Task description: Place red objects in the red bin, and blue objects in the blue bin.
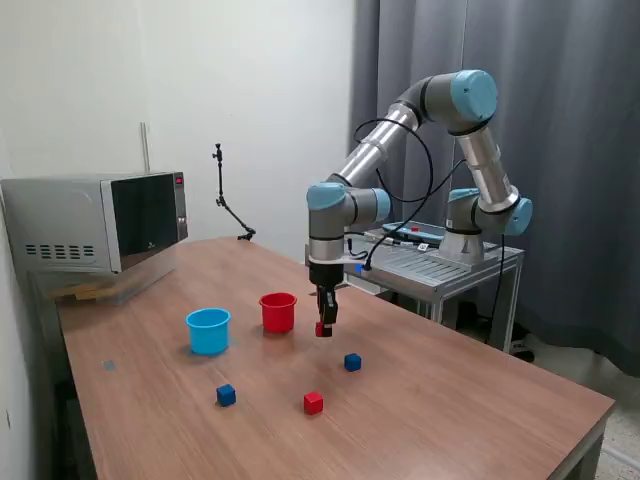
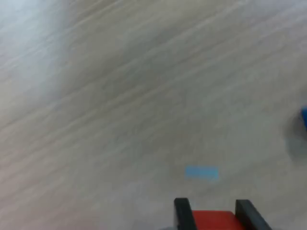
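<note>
My gripper [image 1: 324,325] is shut on a small red cube [image 1: 321,329] and holds it above the table, just to the exterior view's right of the red bin [image 1: 278,311]. In the wrist view the red cube [image 2: 213,220] sits between the two black fingertips [image 2: 181,211] over blurred wood. The light-blue bin [image 1: 208,330] stands to the exterior view's left of the red bin. A second red cube [image 1: 313,402] lies on the table nearer the front. One dark blue cube [image 1: 352,362] lies below the gripper's right, another [image 1: 226,395] in front of the blue bin. A blue edge [image 2: 304,117] shows in the wrist view.
A microwave [image 1: 100,220] stands at the back on the exterior view's left of the wooden table [image 1: 450,420]. A thin black stand [image 1: 225,205] rises at the far edge. A metal cart [image 1: 440,262] holds the arm's base beyond the table. A small blue mark [image 2: 202,172] shows on the wood.
</note>
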You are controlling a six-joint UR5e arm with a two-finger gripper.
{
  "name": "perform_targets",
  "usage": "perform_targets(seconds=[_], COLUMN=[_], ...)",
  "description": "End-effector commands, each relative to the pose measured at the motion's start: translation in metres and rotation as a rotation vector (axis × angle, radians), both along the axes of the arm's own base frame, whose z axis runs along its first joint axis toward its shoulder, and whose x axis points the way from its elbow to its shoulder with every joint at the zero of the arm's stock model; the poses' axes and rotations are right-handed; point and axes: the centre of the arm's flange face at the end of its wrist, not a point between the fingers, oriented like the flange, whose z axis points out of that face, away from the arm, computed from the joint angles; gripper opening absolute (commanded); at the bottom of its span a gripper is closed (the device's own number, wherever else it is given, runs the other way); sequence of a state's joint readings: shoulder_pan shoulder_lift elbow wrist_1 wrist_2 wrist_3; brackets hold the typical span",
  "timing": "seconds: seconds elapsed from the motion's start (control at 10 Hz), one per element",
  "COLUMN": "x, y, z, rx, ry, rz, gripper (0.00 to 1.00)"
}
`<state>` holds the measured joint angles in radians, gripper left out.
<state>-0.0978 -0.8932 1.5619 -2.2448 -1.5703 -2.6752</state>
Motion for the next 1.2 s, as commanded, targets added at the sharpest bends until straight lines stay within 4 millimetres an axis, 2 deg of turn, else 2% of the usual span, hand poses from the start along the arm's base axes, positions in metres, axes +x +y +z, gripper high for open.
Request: perform_targets(seconds=[0.0, 0.1, 0.3, 0.5, 0.7, 1.1], x=[0.002, 0.003, 0.003, 0.006, 0.005, 0.000], y=[0.020, 0.036, 0.066, 0.104, 0.129, 0.140], z=[0.058, 0.072, 0.080, 0.085, 0.093, 0.087], rx=[0.044, 0.045, 0.047, 0.042, 0.045, 0.039], ry=[0.070, 0.077, 0.084, 0.029, 0.042, 0.014], rz=[-0.026, -0.051, -0.088, -0.128, -0.162, -0.134], gripper=[0.00, 0.00, 0.00, 0.00, 0.00, 0.00])
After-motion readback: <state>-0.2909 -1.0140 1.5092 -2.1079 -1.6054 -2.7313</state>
